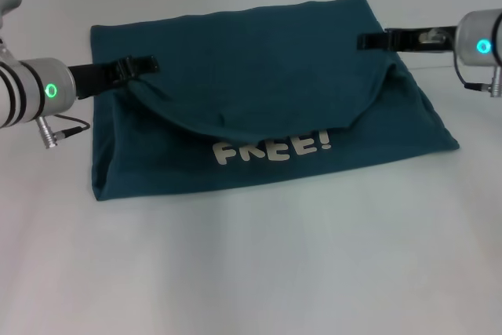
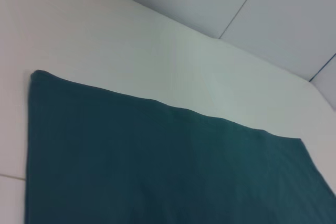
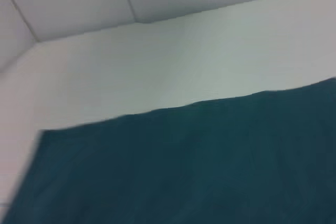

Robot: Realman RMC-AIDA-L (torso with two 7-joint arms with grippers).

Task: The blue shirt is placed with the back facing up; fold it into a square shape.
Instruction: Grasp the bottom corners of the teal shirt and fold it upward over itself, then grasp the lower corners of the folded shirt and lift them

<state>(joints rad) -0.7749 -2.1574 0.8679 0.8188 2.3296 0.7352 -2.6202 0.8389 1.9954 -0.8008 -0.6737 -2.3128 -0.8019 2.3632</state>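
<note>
The blue shirt [image 1: 259, 100] lies mid-frame on the white bench [image 1: 235, 272], white "FREE!" lettering [image 1: 273, 148] along its near part. A folded flap sags above the letters. At left the left tool [image 1: 145, 64], at right the right tool [image 1: 369, 40], each open at that flap's edge.

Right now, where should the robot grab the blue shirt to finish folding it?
Probably at the two ends of the sagging folded-over edge of the blue shirt, where the left gripper and right gripper already are, each coming in from its own side. That edge droops in the middle above the FREE! letters, so holding both ends should keep it straight.
</note>
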